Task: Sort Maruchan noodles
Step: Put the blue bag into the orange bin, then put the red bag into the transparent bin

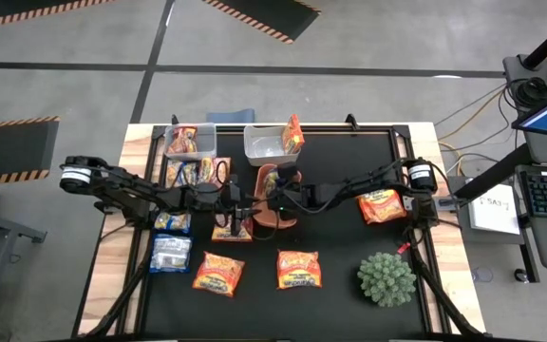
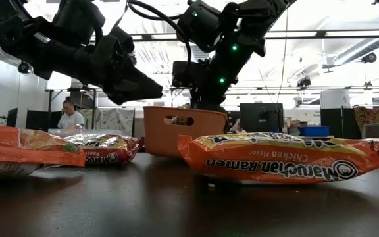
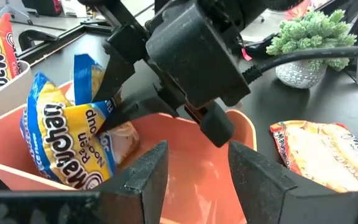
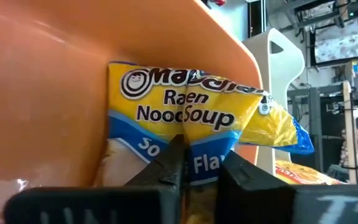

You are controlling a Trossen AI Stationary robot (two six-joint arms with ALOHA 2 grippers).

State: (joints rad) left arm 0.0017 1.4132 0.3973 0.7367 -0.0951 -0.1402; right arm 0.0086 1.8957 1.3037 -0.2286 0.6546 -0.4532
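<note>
An orange tray [image 1: 275,217] stands at the middle of the black mat. A blue-and-yellow Maruchan packet [image 3: 67,143] stands inside it, and my right gripper [image 4: 202,165] is shut on that packet, reaching in from the table's right. My left gripper [image 3: 197,174] is open at the tray's left rim [image 3: 42,177], with its fingers apart over the tray's inside. Several orange-red packets lie flat on the mat: two near the front [image 1: 218,274] [image 1: 299,269] and one on the right [image 1: 383,204]. My right gripper pinches the blue-and-yellow packet between its two fingers at the middle of its printed face [image 4: 197,155], where the wrapper creases. The fingers slant down from the table's right. The packet stands on edge in the tray and leans on its wall [image 4: 73,74]. I cannot tell whether my left gripper touches the tray.
Two clear bins [image 1: 190,141] [image 1: 269,144] with packets in them stand at the far edge. More packets lie at the left [image 1: 171,252]. A spiky green plant ball [image 1: 386,277] sits at the near right. The two arms meet closely over the tray.
</note>
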